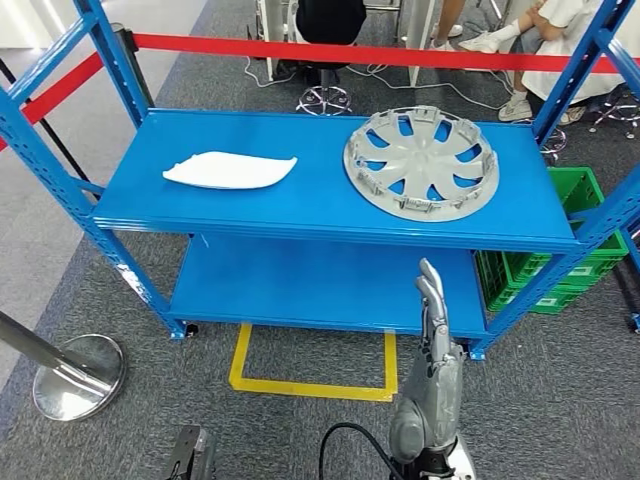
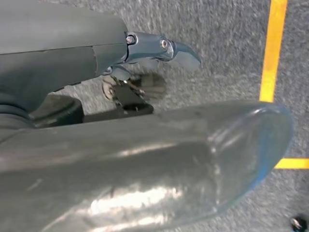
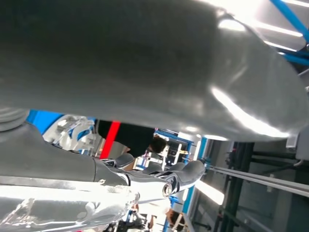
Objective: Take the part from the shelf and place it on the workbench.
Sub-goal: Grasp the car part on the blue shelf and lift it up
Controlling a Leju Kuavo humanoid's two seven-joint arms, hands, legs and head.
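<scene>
A grey wheel cover (image 1: 421,163) lies flat on the right half of the blue shelf's top board (image 1: 317,212). A flat white curved part (image 1: 229,170) lies on the left half. My right hand (image 1: 434,350) is raised in front of the shelf, below the wheel cover and apart from it, with its fingers straight up and nothing in it. In the right wrist view the right hand (image 3: 146,72) has its fingers (image 3: 175,176) stretched out and bare. My left hand (image 1: 189,458) hangs low at the frame's bottom edge. The left wrist view has the left hand (image 2: 146,159) over carpet, holding nothing.
The lower shelf board (image 1: 317,285) is bare. Green crates (image 1: 577,250) stand at the shelf's right end. A yellow floor marking (image 1: 313,385) lies before the shelf, a chrome post base (image 1: 78,375) at left. Red barrier tape (image 1: 340,52) and seated people (image 1: 330,20) are behind.
</scene>
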